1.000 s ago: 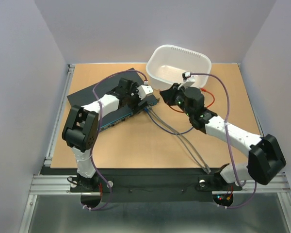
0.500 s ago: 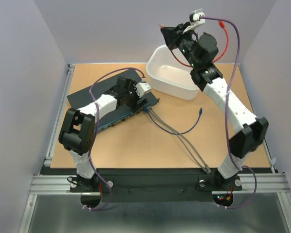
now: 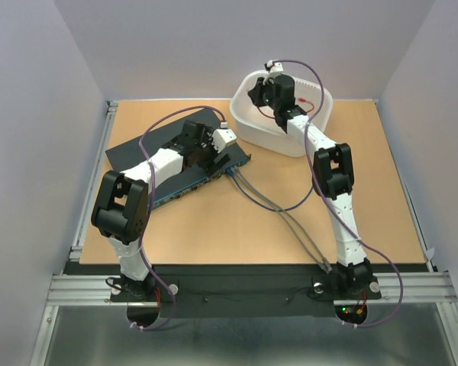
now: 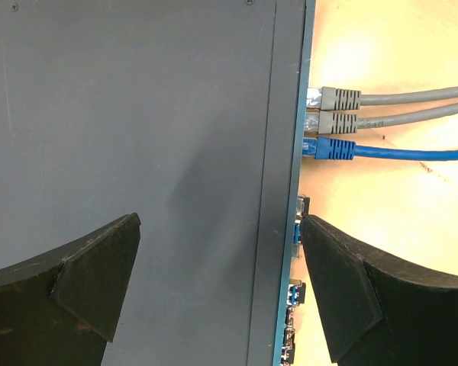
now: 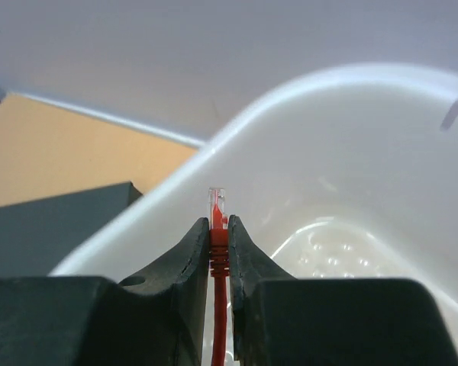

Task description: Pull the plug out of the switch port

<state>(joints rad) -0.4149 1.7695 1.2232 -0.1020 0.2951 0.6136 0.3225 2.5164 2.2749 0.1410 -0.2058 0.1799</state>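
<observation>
The plug (image 5: 217,217) is red, the tub (image 5: 351,137) white, the switch (image 4: 137,114) dark grey with a blue edge.

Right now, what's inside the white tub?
Red cable draped inside; the right gripper above holds its red plug. The right arm covers part of the white tub floor.

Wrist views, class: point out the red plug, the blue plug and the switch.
red plug (image 5: 218,229): right wrist view, red body below its clear tip.
blue plug (image 4: 334,149): left wrist view, ribbed blue boot.
switch (image 4: 137,107): left wrist view, flat dark top.
</observation>
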